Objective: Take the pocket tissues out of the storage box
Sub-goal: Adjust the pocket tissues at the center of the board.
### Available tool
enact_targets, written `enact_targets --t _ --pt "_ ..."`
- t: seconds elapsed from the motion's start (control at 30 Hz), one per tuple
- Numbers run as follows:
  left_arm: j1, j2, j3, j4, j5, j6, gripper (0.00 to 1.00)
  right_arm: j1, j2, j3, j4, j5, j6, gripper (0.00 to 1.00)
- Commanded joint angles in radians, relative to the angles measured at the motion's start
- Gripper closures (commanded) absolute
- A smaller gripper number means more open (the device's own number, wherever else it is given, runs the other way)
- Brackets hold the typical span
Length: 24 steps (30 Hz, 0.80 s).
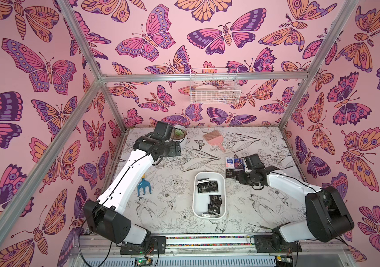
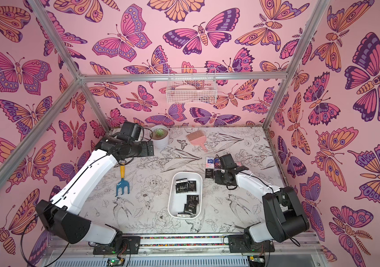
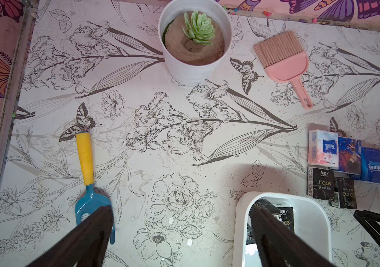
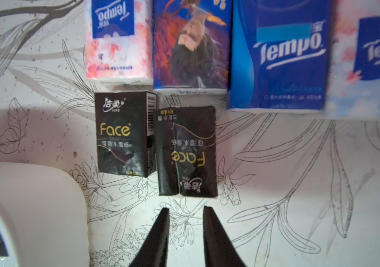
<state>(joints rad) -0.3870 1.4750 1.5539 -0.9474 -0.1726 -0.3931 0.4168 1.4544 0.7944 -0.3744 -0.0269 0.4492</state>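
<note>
Clearly beside and just behind the tips of the right tool [image 4: 186,209], narrowly parted and empty, far from the open left tool [image 3: 179,208]: black soft pocket tissues [image 1: 207,185] inside the shallow white plastic storage box [image 1: 194,196].

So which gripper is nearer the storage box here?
Right. The right gripper hangs just off the far right corner of the storage box, by the laid-out pocket tissues; the left gripper is far off, near the plant pot at the back.
</note>
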Motion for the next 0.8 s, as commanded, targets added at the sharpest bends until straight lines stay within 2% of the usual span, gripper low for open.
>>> enact_targets --t 0.0,0.3,0.77 --pt "-0.004 -0.002 0.017 -0.018 0.002 0.010 0.00 -0.004 0.016 -0.015 0.036 -0.003 0.022 0.71" --pt "-0.004 -0.018 0.003 -0.024 -0.012 0.017 0.00 -0.030 0.088 0.005 0.080 -0.025 0.028 0.71" --pt "-0.006 -0.003 0.009 -0.023 -0.004 0.007 0.00 -0.030 0.071 0.035 0.078 -0.064 0.032 0.70"
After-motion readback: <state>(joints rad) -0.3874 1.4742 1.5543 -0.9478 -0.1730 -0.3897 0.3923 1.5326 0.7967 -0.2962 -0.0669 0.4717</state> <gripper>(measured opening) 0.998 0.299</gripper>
